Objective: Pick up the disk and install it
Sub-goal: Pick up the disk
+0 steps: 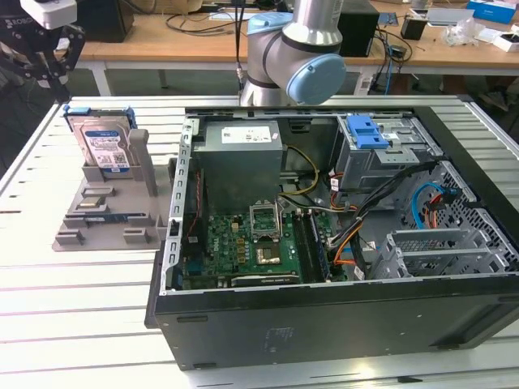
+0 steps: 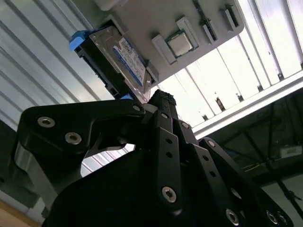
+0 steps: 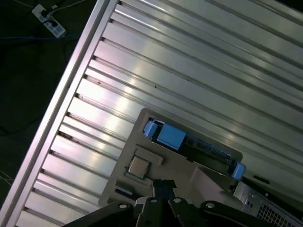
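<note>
The job is at its opening step, by my reading: the disk [image 1: 105, 139] has not been picked up. It stands on edge in a grey holder [image 1: 104, 220] on the slatted metal table [image 1: 81, 324], just beside the open computer case [image 1: 324, 324] on the exterior view's left, its labelled face turned toward the exterior camera. The gripper [image 2: 162, 98] hangs above the holder. In both wrist views its black fingers [image 3: 160, 187] look drawn together at the tips, with nothing between them and clear air between them and the disk's blue-railed top edge. Inside the case, the grey drive cage [image 1: 389, 158] with its blue latch [image 1: 365, 130] sits at the far corner, well apart from the holder. To take hold, I'd judge, the fingers would need to spread wider than the disk is thick and line up with its flat faces before coming down over that top edge. A skewed grip could jam it in the slot.
</note>
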Controlling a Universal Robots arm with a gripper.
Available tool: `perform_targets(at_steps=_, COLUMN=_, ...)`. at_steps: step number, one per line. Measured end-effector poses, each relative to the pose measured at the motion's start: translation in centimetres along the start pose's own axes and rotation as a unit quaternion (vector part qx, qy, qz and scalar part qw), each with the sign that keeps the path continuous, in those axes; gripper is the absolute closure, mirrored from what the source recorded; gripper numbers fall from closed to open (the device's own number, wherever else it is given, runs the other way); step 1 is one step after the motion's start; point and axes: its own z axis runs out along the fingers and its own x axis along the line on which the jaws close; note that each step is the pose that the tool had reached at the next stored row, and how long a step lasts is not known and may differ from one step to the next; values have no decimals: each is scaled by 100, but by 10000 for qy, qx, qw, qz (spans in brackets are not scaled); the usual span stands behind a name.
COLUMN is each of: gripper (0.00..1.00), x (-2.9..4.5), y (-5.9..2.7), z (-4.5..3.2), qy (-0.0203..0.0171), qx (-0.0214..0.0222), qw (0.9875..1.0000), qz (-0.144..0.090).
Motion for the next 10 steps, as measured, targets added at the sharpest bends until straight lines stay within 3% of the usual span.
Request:
perform_targets(at_steps=4, gripper=89, x=0, y=0, z=0, qy=3, qx=-12, qw=9989, qz=-460)
perform_targets(at_steps=10, gripper=89, x=0, y=0, z=0, qy=7, qx=-28, qw=9942, qz=-1076)
